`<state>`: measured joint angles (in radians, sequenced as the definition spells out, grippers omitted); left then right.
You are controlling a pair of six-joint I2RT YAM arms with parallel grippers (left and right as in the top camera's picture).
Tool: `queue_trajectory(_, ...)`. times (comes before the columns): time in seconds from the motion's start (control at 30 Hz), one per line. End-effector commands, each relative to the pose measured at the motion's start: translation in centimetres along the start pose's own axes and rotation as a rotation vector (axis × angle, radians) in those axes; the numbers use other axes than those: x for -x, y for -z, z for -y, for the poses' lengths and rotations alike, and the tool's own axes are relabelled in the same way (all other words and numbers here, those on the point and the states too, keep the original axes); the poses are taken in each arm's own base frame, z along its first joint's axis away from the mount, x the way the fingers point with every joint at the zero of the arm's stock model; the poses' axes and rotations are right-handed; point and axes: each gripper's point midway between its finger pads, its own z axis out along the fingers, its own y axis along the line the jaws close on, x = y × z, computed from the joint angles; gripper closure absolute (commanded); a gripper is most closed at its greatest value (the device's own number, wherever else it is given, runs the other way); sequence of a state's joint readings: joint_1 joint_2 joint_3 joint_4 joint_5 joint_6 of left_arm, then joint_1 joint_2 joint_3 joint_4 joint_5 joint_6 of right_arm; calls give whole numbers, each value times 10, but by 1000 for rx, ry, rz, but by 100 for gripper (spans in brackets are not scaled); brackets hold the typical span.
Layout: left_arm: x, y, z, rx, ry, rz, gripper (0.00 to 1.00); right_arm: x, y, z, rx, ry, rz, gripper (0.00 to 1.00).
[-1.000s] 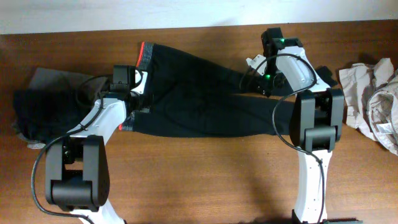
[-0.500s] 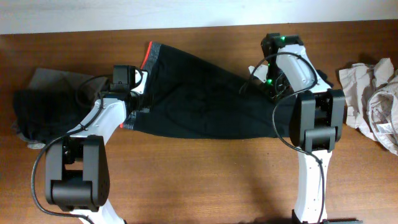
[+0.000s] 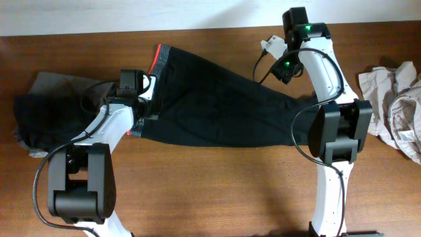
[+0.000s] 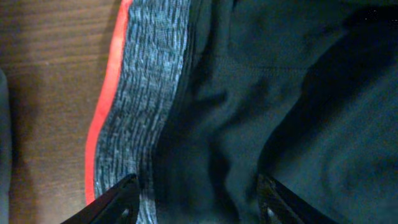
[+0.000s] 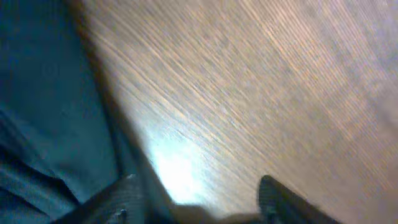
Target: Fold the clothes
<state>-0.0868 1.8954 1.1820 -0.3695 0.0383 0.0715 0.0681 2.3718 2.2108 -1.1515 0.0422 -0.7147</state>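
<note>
Left hand (image 4: 196,190) stood spread over the grey, red-edged waistband (image 4: 149,93) of the leggings (image 3: 217,108), pinching nothing. Right hand (image 5: 198,190) gaped too, above bare bench (image 5: 249,93) just beside the black leggings, which lay stretched across the bench's middle.

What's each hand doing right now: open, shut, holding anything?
Left hand: open, above the leggings near the grey waistband, nothing pinched.
Right hand: open, empty, over the table beside the leggings.

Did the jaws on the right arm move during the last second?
Yes. The right gripper has gone from over the black leggings toward the far edge of the table.
</note>
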Motion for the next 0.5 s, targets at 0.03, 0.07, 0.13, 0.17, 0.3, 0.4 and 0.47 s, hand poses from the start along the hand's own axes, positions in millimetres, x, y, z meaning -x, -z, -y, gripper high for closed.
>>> queue_trajectory(0.03,-1,2,3,-13,14,-16,40,43,24,-40,208,-107,200,21)
queue_trajectory(0.07,3,5,3,-13,14,-10,40,47,25,-45,234,-135,213,21)
queue_trajectory(0.13,16,16,2,-12,24,14,37,54,28,-55,284,-255,218,21)
queue_trajectory(0.17,26,24,2,-11,23,35,30,56,28,-58,293,-297,210,22)
queue_trajectory(0.3,69,63,1,-4,17,141,25,64,33,-76,367,-381,209,25)
queue_trajectory(0.4,94,86,0,-1,6,203,25,68,37,-83,416,-404,219,22)
queue_trajectory(0.47,99,92,0,-3,5,210,25,65,38,-79,425,-504,200,25)
